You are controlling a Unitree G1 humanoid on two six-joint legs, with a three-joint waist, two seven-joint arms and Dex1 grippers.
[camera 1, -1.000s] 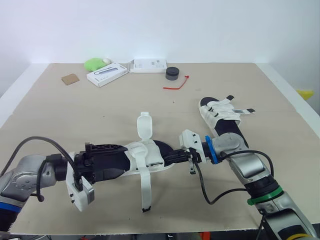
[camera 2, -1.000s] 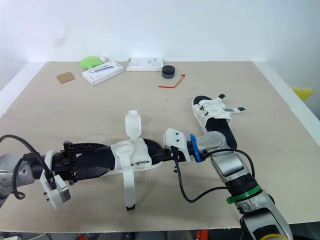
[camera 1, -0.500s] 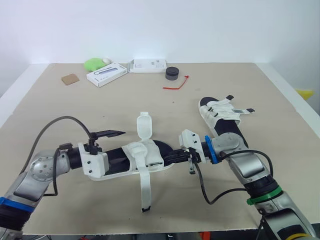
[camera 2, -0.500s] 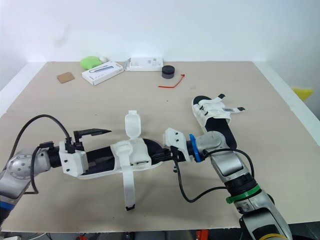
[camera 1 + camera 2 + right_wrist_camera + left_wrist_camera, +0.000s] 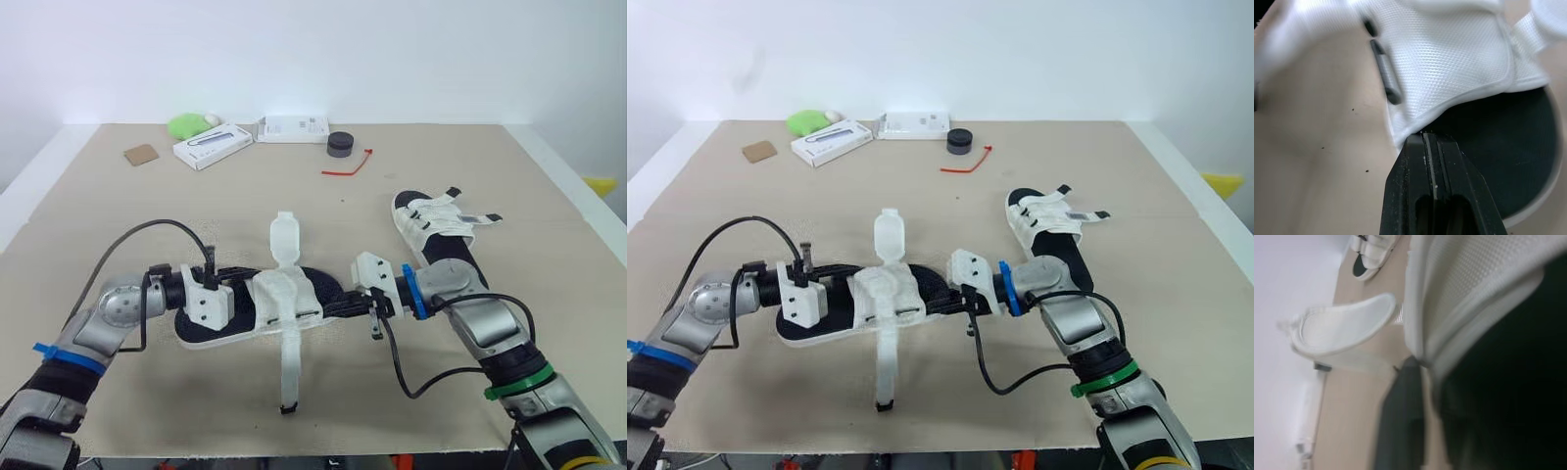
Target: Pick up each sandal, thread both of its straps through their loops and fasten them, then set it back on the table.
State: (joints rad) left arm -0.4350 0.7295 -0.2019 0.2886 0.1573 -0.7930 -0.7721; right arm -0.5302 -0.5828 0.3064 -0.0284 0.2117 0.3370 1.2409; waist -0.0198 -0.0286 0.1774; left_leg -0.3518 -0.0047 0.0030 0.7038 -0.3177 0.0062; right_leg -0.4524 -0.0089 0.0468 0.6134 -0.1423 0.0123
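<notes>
My right hand is clamped on one end of the sandal, which sits on the bench between both hands. My left hand is at the other end, and I honestly can't tell if it's gripping.

On table: near sandal front-centre; far sandal right of it, behind; 2 boxes, puck, zip tie along far edge.

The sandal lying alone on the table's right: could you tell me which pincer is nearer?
Right. The right pincer holds the middle sandal's end nearest the lone sandal; the left pincer is at the opposite end, farther off.
</notes>
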